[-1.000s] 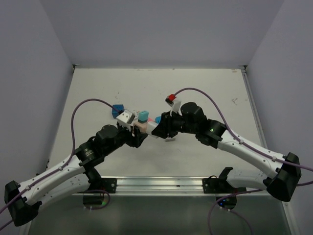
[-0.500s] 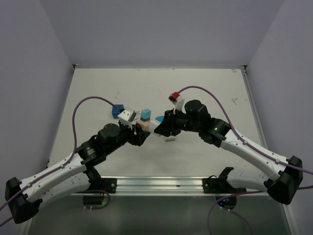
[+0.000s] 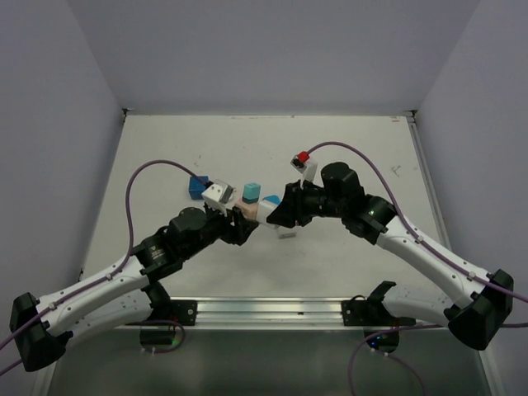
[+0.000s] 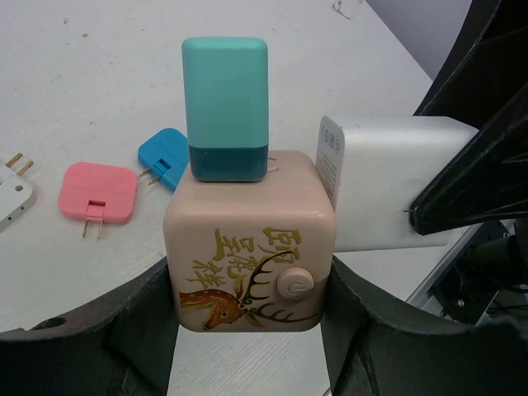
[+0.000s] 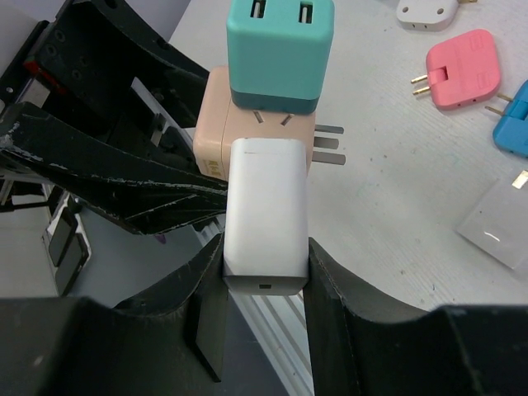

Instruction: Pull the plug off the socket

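Small booth w/ plain pale grey-lilac walls on three sides, bare and even-lit. The bench is off-white and matte, w/ a few dark scuffs toward the back and right. A metal rail runs along the near edge btwn the two arm bases. Purple cables loop up off both wrists.

The arms meet approx mid-bench. The left gripper is clenched on the socket, a beige cube w/ a gold deer print and a round button on the face. One dark finger presses each side, and the cube looks held up off the surface. A teal plug stands upright on its top face.

The white plug sits against the cube's side face, touching it, not yet off. The right gripper is clamped on it, w/ a finger flat on either side of the body. Bare metal prongs stick out of the cube just beside it.

Loose on the bench past the cube are a pink plug and a blue plug, near each other but apart. A flat clear piece lies by them.
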Available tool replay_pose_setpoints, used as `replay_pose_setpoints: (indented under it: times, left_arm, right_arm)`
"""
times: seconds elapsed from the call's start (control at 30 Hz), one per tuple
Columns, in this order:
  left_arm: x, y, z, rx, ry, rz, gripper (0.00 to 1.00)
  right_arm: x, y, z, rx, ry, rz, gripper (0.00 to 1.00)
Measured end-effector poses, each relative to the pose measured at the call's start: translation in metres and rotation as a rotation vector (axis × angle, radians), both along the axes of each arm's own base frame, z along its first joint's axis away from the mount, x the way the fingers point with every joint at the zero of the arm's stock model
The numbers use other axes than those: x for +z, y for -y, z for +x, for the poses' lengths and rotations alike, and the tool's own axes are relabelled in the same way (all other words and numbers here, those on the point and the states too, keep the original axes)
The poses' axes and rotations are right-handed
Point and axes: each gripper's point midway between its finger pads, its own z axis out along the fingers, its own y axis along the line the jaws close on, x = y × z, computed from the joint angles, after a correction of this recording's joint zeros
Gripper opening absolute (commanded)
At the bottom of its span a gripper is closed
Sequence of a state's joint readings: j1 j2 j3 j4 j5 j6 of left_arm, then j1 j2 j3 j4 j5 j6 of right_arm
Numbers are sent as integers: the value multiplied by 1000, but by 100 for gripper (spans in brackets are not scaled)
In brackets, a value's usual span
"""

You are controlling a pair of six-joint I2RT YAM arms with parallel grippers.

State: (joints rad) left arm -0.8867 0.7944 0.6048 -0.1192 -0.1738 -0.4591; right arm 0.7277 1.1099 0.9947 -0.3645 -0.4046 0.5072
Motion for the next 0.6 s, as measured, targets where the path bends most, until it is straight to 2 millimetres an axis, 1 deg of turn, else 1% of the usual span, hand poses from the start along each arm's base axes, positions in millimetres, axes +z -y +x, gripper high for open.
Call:
replay_pose_setpoints:
  times: [0.33,0.5,0.53,0.57,0.6]
  left_arm:
    - [9,7,1,4,-10,-27,0]
    - [6,1,5,42,-10,-8,0]
    - [2,-6,8,79,-11,19,0]
    - [-9,-27,16,172,-20,80,0]
    - [-20,-52,24,279,-32,149,0]
  right_arm:
    - [12,8,0,-3,4,-27,0]
    - [11,13,2,-7,8,-46,0]
    - [10,16,3,-9,9,-58,0]
    - [3,29,3,-32,-5,-102,0]
    - [-3,43,2,-63,-26,-141,0]
